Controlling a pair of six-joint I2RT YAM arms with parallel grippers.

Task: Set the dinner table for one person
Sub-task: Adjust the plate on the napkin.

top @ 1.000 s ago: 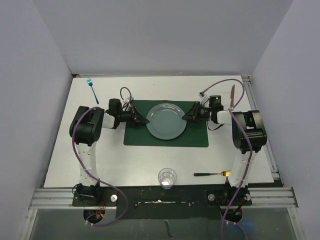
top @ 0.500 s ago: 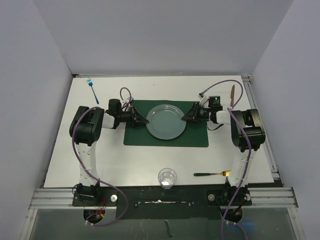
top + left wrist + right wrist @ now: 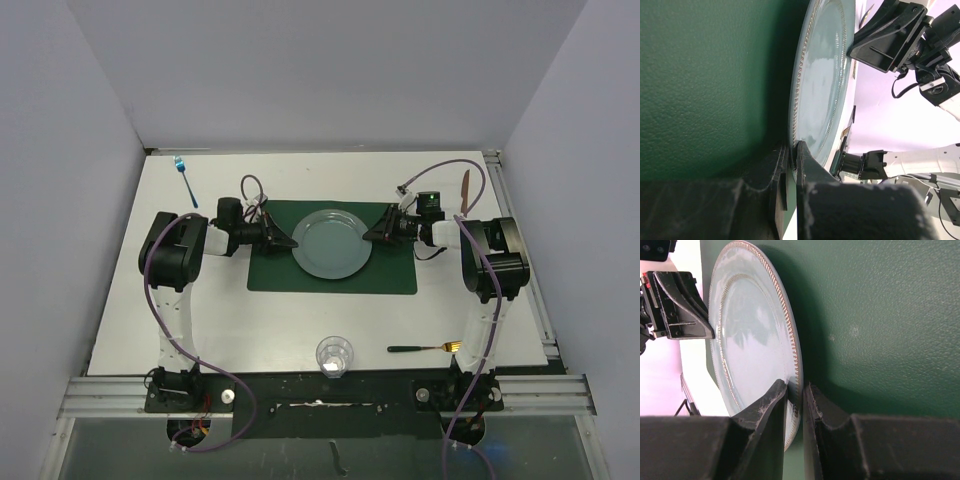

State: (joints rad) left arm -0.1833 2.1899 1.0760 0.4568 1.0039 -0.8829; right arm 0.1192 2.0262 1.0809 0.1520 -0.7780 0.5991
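White tabletop [image 3: 130,300] | cup [image 3: 336,355], fork [image 3: 425,348] at near edge | plate [image 3: 332,243] flat on mat [image 3: 390,275], mid-tabletop | left fingers [image 3: 807,165] nipped tight on its left rim, right fingers [image 3: 767,405] narrowly closed on its right rim | I judge both arms equally near; any lift needs level hands

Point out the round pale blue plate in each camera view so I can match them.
Top external: round pale blue plate, centre, on the dark green rectangular placemat.
Left wrist: upper middle.
Right wrist: left half.
Shared landmark: the placemat under it.
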